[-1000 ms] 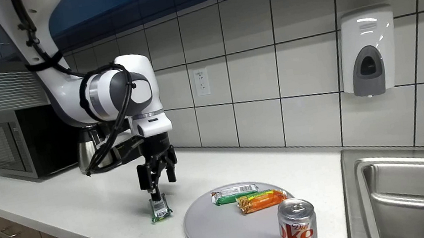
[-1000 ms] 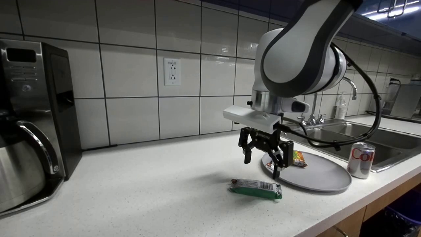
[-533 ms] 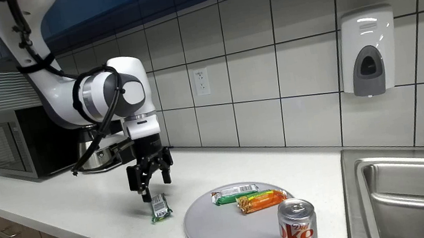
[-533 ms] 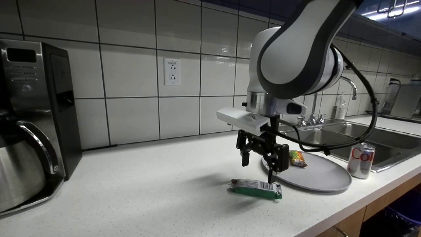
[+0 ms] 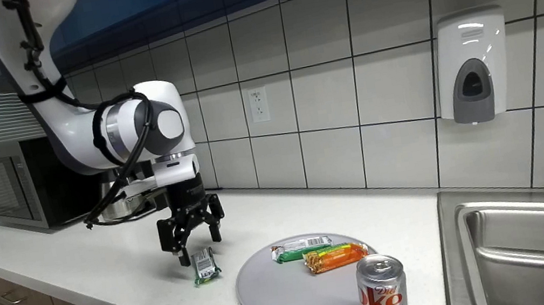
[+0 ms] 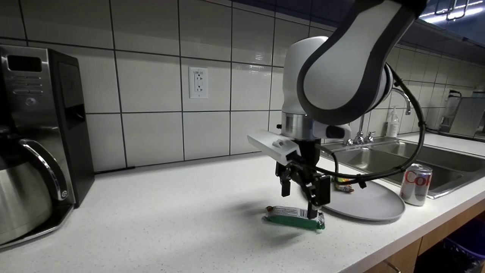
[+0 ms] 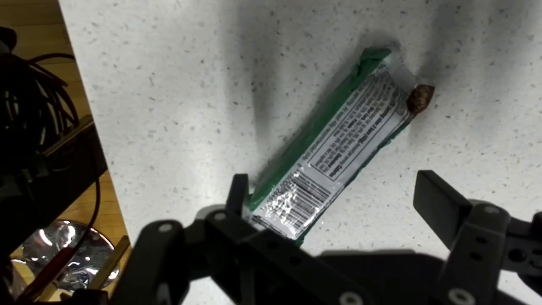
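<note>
- While my one gripper (image 7: pixel 334 192) hangs low with its two fingers (image 7: pixel 442 207) spread well apart, one green-wrapped bar (image 7: pixel 334 148) lies aslant on the counter (image 7: pixel 169 106) beneath; its single barcode sits at the end between those fingers, nearer to one of them than to the other; I cannot tell whether that finger touches the bar.
- Three bars make up my count; one is the bar at my gripper, two rest on one grey plate (image 5: pixel 284 300); of that pair, one is a second green bar (image 5: pixel 295 250) and one is an orange bar (image 5: pixel 336 257), lying close together.
- One can (image 5: pixel 381 288) with red lettering stands upright just beside the plate in both exterior views.
- Two appliances stand well apart from my fingers; one microwave (image 5: pixel 4 186) in an exterior view, one coffee maker (image 6: pixel 38 102) in an exterior view, with one metal carafe (image 6: pixel 22 206) set on its base.
- On the tiled wall (image 5: pixel 392 84) I see one soap dispenser (image 5: pixel 470 44) and one outlet (image 5: pixel 258 104); the outlet has two sockets.
- One sink (image 5: pixel 454 249) is let into the counter near the can; one pump bottle (image 6: pixel 393 124) stands near it in an exterior view.
</note>
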`<state>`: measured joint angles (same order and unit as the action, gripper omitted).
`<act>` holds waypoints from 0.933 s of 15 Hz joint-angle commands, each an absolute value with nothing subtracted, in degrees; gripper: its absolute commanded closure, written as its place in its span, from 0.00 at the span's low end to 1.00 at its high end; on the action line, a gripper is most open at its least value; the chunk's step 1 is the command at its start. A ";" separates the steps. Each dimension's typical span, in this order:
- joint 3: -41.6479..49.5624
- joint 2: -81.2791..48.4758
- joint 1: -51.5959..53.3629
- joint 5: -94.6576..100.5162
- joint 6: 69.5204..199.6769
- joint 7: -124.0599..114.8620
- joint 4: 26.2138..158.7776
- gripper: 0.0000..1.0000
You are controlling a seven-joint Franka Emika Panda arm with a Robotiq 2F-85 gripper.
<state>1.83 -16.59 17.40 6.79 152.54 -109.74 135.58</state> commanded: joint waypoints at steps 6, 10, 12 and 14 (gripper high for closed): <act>3.86 -19.32 19.72 9.42 155.55 -121.27 135.20 0.00; 4.70 -19.82 20.70 10.46 155.86 -123.87 135.07 0.00; 4.67 -19.89 20.72 10.71 155.79 -124.57 135.04 0.00; 4.38 -19.75 20.54 10.48 155.54 -124.44 135.05 0.00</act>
<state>3.89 -19.79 19.88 9.00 155.21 -121.76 135.45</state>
